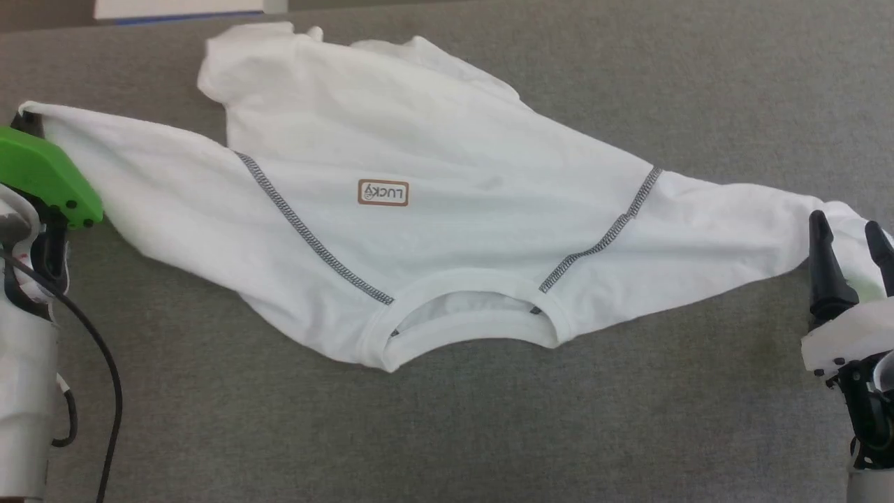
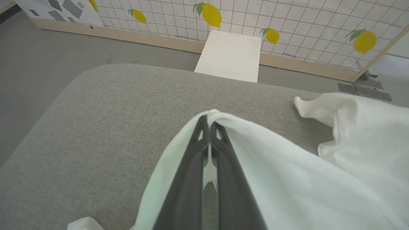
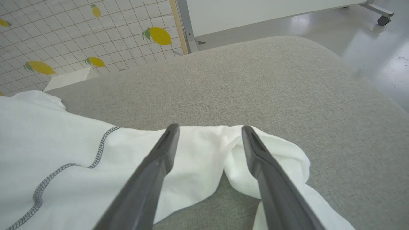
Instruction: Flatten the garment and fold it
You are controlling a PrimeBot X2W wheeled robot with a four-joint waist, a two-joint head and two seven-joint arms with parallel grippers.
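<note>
Garment (image 1: 447,209) front and centre, a big white T-shirt spread chest-up on the grey fabric-covered desk (image 1: 447,433). Its neckline (image 1: 468,318) points to 6 o'clock, nearest the robot, and its bunched hem is up at 12. A small brown patch (image 1: 383,193) sits near the middle.

Out at 9 o'clock, the left gripper (image 2: 209,123) has its fingers clamped tight on a fold partway along the sleeve, with white cloth draped over the tips and the sleeve drawn out straight. That looks like an anchor, one side pinned so the fabric can be stretched flat.

Over at 3 o'clock, the right gripper (image 3: 210,127) has its fingers spread wide, straddling a bend partway along the other sleeve. They grip nothing, and whether the tips touch the cloth is hard to call. My read is that it's lined up to pinch that bend and pull outward, because the far shoulder and hem are rumpled, so flattening isn't finished and folding hasn't begun.

The desk is a woven grey cover with rounded corners. Beyond its 12 o'clock edge there's a white box (image 2: 230,56) on a grey floor (image 2: 38,48), backed by a tiled panel (image 2: 303,28) printed with lemons.
</note>
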